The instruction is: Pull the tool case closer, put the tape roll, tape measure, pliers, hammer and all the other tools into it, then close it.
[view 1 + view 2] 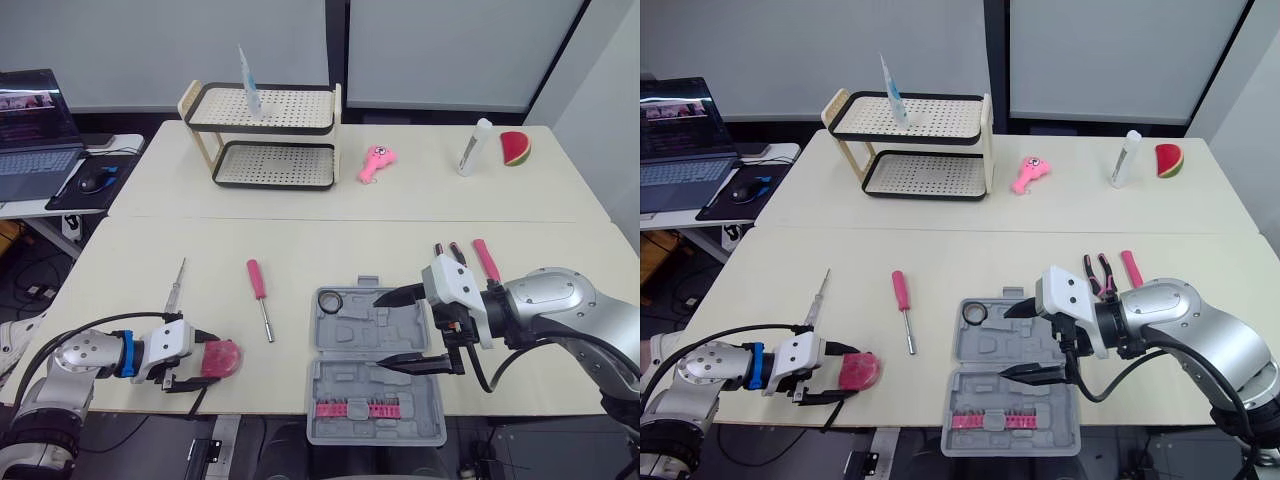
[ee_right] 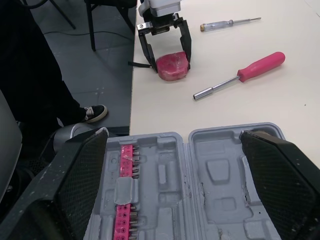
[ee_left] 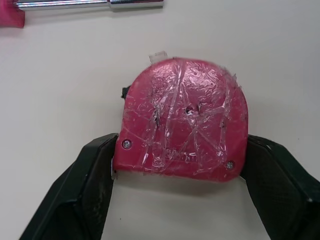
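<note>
Your two head views look forward and down from the near edge of the table (image 1: 400, 200) and cover all of it, with the tool case (image 1: 375, 380) at 6 o'clock and the rack (image 1: 265, 135) at 11. Your left wrist view sits very close on the tape measure (image 3: 185, 117). Your right wrist view looks from near across the case toward the left gripper (image 2: 168, 62), and it shares that tape measure and the pink screwdriver (image 2: 250, 70) with the head views.

The table (image 1: 400, 200) is lit brightly and evenly from overhead. Only faint, soft shadows are cast beside the case (image 1: 350, 390). Glare is caught on the crinkled film over the tape measure (image 3: 185, 117). The floor (image 2: 100, 60) is left dimmer.
</note>
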Robot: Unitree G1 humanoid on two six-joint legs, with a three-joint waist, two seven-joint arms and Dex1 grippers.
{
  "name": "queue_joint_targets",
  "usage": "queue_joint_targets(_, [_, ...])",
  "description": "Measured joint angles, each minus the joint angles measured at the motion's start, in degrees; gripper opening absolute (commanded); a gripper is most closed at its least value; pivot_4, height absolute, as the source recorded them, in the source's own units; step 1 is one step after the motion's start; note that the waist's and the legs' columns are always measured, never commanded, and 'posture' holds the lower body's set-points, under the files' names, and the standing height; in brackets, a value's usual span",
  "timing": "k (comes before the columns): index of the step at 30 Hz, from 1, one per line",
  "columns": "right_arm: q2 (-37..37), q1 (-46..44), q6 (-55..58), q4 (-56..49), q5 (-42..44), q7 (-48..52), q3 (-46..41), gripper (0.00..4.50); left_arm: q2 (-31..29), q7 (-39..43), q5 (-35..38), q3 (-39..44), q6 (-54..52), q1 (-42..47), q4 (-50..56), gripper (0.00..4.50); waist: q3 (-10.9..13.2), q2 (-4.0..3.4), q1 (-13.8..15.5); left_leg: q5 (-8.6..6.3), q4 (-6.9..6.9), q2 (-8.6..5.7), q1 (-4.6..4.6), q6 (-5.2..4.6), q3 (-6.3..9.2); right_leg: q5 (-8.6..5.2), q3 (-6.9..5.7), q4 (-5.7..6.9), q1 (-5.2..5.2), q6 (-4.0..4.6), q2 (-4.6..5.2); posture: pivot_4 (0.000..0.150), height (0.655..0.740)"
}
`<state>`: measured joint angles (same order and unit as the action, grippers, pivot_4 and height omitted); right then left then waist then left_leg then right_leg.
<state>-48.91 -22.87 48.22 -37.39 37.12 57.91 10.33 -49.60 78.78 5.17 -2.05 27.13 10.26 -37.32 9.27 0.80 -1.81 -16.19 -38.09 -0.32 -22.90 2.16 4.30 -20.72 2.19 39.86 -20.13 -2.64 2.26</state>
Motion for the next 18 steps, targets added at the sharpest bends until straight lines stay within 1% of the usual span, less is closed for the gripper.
queue_joint_targets(5, [-0.1, 0.1, 0.0, 0.0, 0.0, 0.0, 0.0, 4.50, 0.4, -0.4, 0.6, 0.0, -0.8, -2.0, 3.8, 3.28, 0.0, 0.00, 0.0, 0.00, -0.01, 0.00, -0.01, 0.00, 0.00, 0.00, 0.00, 0.01, 0.00, 0.00, 0.02, 0.150, 0.7290])
queue_joint_targets(9, [-0.3, 1.8, -0.3, 0.0, 0.0, -0.6, -0.3, 4.50, -0.8, -0.3, 1.8, 0.0, -4.3, -5.7, 10.4, 3.28, 0.0, 0.02, 0.0, 0.00, 0.00, 0.04, -0.04, 0.00, 0.04, 0.00, -0.01, 0.02, -0.03, 0.00, 0.01, 0.150, 0.7290])
queue_joint_targets(14, [-0.8, 7.1, -0.1, -0.8, 0.4, -2.8, -4.5, 4.50, -4.4, -1.0, 6.1, 2.6, -12.7, -5.4, 25.4, 3.28, 0.0, 0.08, 0.4, 0.00, -0.03, 0.00, -0.08, 0.01, 0.11, 0.00, 0.00, -0.02, 0.08, 0.00, 0.02, 0.150, 0.7290])
queue_joint_targets(16, [-1.1, 10.5, 2.1, -1.5, 2.6, -4.4, -7.1, 4.50, -4.4, -2.6, 7.1, 2.5, -17.0, -3.8, 33.9, 3.28, 0.0, 0.08, 0.5, 0.00, -0.05, -0.03, -0.07, 0.01, 0.08, 0.00, 0.02, -0.06, 0.13, 0.00, 0.01, 0.150, 0.7290])
queue_joint_targets(18, [-1.1, 12.7, 5.5, -2.1, 5.4, -6.3, -9.6, 4.50, -3.8, -4.5, 7.2, 1.4, -21.6, -1.8, 39.8, 3.28, 0.0, 0.08, 0.2, 0.00, -0.04, -0.02, -0.06, 0.00, 0.01, 0.00, 0.03, -0.05, 0.12, 0.00, -0.06, 0.150, 0.7290])
